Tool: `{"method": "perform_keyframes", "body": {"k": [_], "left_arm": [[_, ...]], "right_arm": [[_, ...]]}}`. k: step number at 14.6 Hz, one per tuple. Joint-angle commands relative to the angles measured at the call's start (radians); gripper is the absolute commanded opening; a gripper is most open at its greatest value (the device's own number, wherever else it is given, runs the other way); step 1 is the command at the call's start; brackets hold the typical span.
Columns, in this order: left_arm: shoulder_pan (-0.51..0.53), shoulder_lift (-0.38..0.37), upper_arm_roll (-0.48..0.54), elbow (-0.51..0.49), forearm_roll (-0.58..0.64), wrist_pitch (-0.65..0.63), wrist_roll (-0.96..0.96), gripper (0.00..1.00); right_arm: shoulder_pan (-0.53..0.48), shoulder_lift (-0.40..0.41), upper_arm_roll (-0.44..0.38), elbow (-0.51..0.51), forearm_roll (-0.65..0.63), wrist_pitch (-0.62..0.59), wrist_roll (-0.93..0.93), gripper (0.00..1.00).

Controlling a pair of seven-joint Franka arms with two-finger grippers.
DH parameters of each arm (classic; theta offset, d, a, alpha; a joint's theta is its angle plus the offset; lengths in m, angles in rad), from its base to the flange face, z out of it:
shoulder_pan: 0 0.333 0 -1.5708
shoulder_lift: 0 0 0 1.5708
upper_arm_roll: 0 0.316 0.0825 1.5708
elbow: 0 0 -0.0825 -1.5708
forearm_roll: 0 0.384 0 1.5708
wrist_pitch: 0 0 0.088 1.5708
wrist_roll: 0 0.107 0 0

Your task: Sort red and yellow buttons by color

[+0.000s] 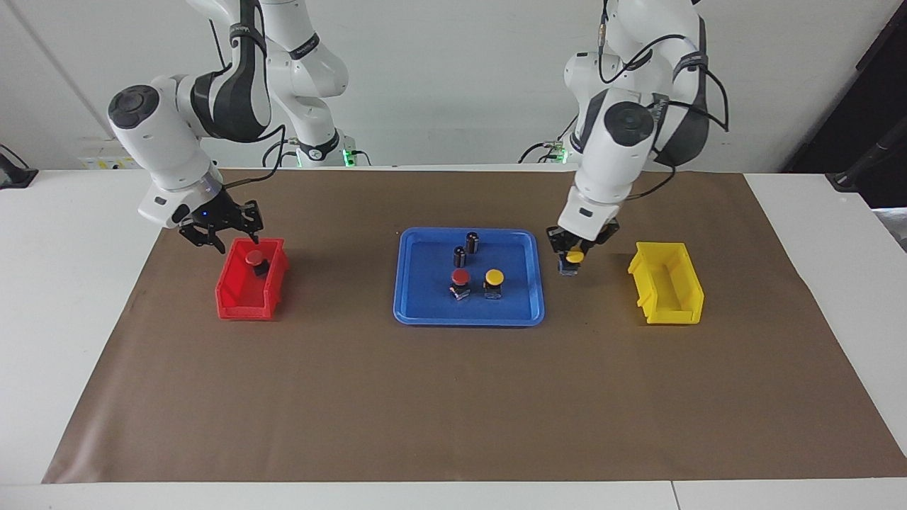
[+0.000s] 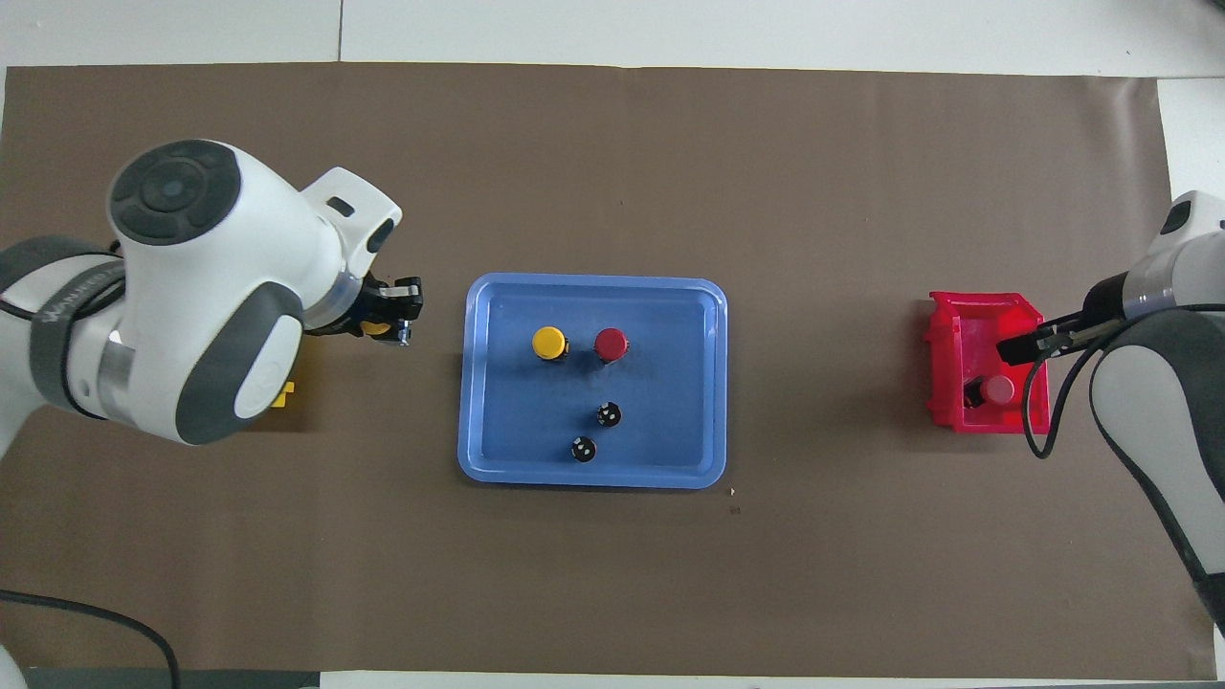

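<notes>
1 red button (image 1: 460, 282) & 1 yellow button (image 1: 493, 282) upright, side by side in blue tray (image 1: 425, 312). 2nd red button (image 1: 256, 261) upright in red bin (image 1: 234, 301). 2nd yellow button (image 1: 573, 259) airborne in left gripper (image 1: 575, 261), betw. tray & yellow bin (image 1: 669, 301).

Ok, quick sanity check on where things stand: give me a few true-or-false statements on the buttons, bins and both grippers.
1. The left gripper holds a yellow button over the mat between the blue tray and the yellow bin. True.
2. The yellow bin already has a button in it. False: it looks empty in the facing view.
3. One red button stands in the red bin. True.
4. The tray holds only two dark cylinders. False: a red button and a yellow button also stand on it.
5. The right gripper is over the tray. False: it is over the red bin, fingers open.
</notes>
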Motion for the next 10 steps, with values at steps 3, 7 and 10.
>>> {"method": "perform_keyframes", "body": {"k": [3, 7, 10], "left_arm": [[0.210, -0.062, -0.009, -0.019, 0.014, -0.030, 0.250, 0.02], [0.295, -0.109, -0.009, -0.136, 0.014, 0.041, 0.258, 0.02], [0.318, -0.144, -0.009, -0.250, 0.014, 0.130, 0.276, 0.02]], "right_arm": [[0.391, 0.240, 0.027, 0.330, -0.041, -0.028, 0.618, 0.99], [0.562, 0.365, 0.027, 0.385, -0.104, 0.075, 0.849, 0.96], [0.572, 0.368, 0.027, 0.306, -0.108, 0.162, 0.871, 0.87]]}}
